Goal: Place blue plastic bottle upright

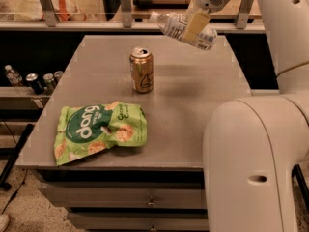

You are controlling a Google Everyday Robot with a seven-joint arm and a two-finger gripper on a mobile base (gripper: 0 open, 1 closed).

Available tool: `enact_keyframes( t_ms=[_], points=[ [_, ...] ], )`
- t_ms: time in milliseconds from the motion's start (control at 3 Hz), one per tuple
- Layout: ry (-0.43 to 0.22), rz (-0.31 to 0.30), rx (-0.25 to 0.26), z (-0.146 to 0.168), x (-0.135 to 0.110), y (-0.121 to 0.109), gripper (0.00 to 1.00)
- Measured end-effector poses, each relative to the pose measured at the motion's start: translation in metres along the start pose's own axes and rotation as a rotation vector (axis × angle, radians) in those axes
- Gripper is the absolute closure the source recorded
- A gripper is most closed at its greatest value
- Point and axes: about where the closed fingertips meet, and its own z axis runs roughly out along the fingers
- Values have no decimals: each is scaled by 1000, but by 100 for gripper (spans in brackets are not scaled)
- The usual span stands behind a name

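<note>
The blue plastic bottle (179, 27) is a small clear bottle with a whitish-blue label and a white cap pointing left. It hangs tilted, nearly on its side, in the air above the far edge of the grey table (193, 105). My gripper (194, 25) reaches down from the top right and is shut on the bottle around its middle, one pale finger (194, 23) across its front. The bottle touches nothing else.
A gold drink can (141, 70) stands upright mid-table, left of and nearer than the bottle. A green snack bag (99, 129) lies at the front left. Dark cans and a tiny bottle (29, 79) sit on a low shelf at left. My white arm fills the right side.
</note>
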Motion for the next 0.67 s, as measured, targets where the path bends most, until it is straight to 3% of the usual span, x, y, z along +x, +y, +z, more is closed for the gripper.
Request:
enact_keyframes(
  t_ms=[333, 667],
  points=[
    [-110, 59, -6, -8, -6, 1, 100],
    [-255, 156, -31, -6, -13, 1, 100]
  ],
)
